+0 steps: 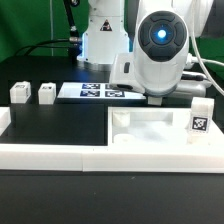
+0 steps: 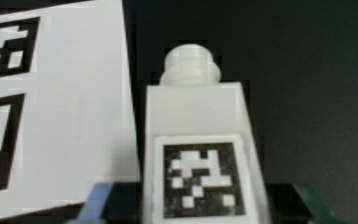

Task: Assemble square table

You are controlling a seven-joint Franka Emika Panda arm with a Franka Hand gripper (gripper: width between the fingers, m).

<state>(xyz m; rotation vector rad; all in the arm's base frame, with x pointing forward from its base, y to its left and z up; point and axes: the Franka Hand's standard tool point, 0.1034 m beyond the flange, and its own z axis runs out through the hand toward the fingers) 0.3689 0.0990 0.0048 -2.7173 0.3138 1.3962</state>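
The gripper (image 2: 197,206) is clenched on one white leg (image 2: 197,130), close beside the marker board (image 2: 43,90). The tabletop (image 1: 160,130) lies below the arm. A second leg (image 1: 200,115) stands at the tabletop's corner on the exterior view's right. Two spare legs (image 1: 18,93) (image 1: 45,93) lie well apart from it.

Plenty of open counter (image 1: 62,125) between the tabletop (image 1: 150,140) and two legs (image 1: 18,92) (image 1: 45,93) for me to pass, border rail (image 1: 50,153) fences one edge tho.
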